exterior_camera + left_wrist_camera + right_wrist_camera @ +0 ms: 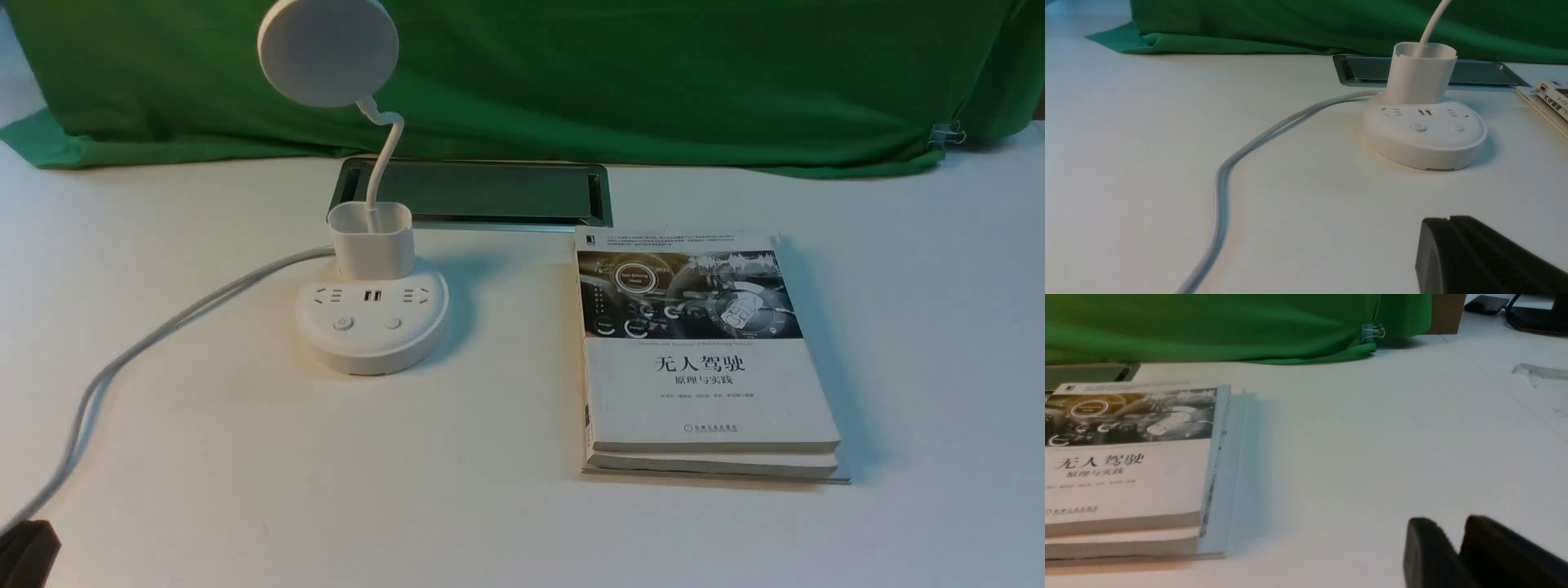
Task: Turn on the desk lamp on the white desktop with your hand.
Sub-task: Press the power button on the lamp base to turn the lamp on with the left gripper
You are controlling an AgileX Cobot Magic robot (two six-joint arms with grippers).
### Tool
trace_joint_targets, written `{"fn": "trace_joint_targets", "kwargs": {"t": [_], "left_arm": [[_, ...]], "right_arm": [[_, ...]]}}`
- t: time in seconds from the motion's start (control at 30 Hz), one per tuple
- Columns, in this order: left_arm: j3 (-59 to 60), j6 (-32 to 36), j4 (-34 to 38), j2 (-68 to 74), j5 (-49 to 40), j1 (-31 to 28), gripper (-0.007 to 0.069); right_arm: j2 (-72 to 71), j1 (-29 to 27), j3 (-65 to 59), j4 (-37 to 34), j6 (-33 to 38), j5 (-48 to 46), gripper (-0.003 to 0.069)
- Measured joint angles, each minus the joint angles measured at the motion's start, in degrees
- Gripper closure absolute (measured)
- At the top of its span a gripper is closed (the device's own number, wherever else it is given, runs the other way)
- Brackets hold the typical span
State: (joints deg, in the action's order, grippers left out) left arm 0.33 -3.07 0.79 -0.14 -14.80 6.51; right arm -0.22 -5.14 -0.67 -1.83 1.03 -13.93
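Far left, near corner: the left end effector (23, 554) was held above the white surface (245, 457), fingers pressed together, well apart from the lamp.
Cord: the grey cord (163, 327) lay between that end effector and the lamp. A low sweep would likely snag it and drag the lamp.
Lamp: the desk lamp (371, 327) stood left of centre, in front of the cable slot (490, 192), its head (328, 51) showing no glow.
Buttons: the left button (342, 324) and right button (393, 323) sat close together. An off-aim press could hit the wrong one, and a slanted push could slide the base.
Cup holder: the cup holder (371, 238) rose just behind the buttons, so overreaching could knock it.
Books: the stacked books (702, 359) lay apart from the lamp, on its right.
Far right: the right end effector (1462, 524) had its fingers partly open.
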Motion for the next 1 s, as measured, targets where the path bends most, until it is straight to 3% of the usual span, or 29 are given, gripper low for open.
{"fn": "trace_joint_targets", "kwargs": {"t": [0.73,1.0], "left_arm": [[0.00,1.76,-1.97,0.00,0.12,0.00,0.0603],[0.00,1.89,-0.79,0.00,5.50,0.00,0.0603]], "right_arm": [[0.00,0.00,0.00,0.00,0.00,-0.07,0.0425],[0.00,0.00,0.00,0.00,0.00,-0.07,0.0421]]}}
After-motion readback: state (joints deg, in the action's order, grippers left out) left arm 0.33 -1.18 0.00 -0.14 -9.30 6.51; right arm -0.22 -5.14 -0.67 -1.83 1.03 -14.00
